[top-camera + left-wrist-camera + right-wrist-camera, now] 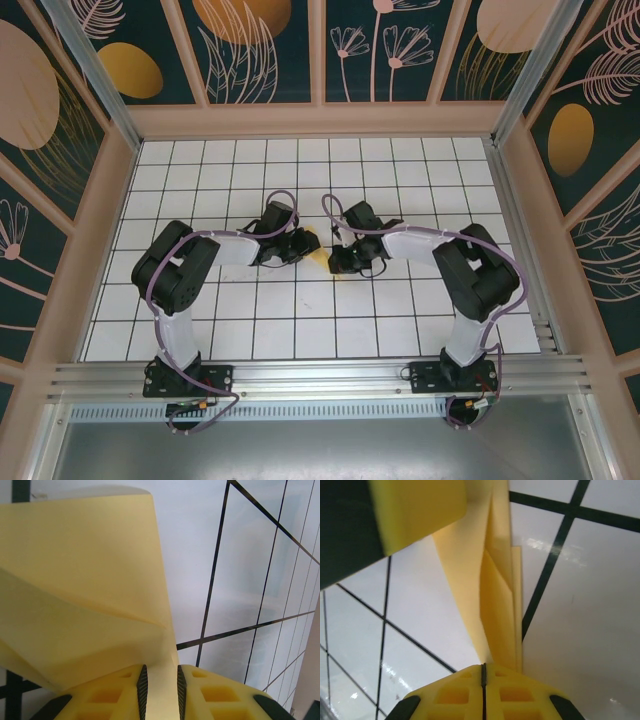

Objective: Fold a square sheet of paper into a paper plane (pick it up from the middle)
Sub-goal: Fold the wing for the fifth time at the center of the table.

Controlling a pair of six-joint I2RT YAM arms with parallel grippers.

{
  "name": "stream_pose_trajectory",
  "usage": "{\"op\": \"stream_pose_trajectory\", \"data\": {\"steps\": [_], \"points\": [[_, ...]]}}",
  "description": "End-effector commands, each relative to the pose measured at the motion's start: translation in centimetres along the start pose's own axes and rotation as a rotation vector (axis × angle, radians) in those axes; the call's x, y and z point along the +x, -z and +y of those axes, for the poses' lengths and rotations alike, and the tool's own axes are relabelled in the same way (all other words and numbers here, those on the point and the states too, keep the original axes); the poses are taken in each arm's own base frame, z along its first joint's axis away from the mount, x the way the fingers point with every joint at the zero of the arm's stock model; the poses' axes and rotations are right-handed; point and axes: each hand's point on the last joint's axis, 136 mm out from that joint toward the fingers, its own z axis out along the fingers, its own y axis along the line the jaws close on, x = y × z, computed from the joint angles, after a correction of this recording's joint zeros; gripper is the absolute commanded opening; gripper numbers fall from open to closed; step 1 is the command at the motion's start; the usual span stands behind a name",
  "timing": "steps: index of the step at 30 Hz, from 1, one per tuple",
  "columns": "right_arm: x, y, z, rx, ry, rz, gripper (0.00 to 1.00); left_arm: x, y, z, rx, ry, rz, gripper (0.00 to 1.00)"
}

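White gridded table (400, 310) lies under both arms. Left tool (161, 680) is part open around the creased yellow sheet of paper (90, 605), which passes between its pads. Right tool (483, 672) is pinched tight on the sheet's folded layers. Held by the right tool, the sheet hangs over the table's middle

High rear view steeply down on the gridded table (300, 320); both wrist views close on the same folded paper (75, 605).
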Motion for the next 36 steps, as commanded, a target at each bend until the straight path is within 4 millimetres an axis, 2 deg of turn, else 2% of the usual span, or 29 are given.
{"op": "stream_pose_trajectory", "data": {"steps": [1,7,12,19,23,30,36], "points": [[1.5,0.4,0.5,-0.030,0.007,0.049,0.07,0.7,-1.5,7.3,-0.233,0.020,-0.014,0.27],[2.5,-0.6,-1.1,0.020,-0.021,0.077,0.07,0.7,-1.5,7.3,-0.233,0.021,-0.013,0.27],[2.9,-0.7,-2.6,0.092,-0.033,0.083,0.07,0.7,-1.5,7.4,-0.236,0.021,-0.014,0.27],[2.9,-0.8,-3.7,0.138,-0.045,0.079,0.06,0.7,-1.6,7.5,-0.237,0.023,-0.013,0.27],[2.3,-0.2,-2.9,0.123,-0.035,0.060,0.06,0.8,-1.6,7.5,-0.236,0.022,-0.012,0.27],[0.1,2.8,1.7,-0.005,0.042,-0.038,0.08,0.8,-1.6,7.5,-0.236,0.022,-0.011,0.27],[-0.9,1.5,2.6,-0.054,0.039,-0.023,0.08,0.8,-1.6,7.5,-0.233,0.023,-0.011,0.27]]}}
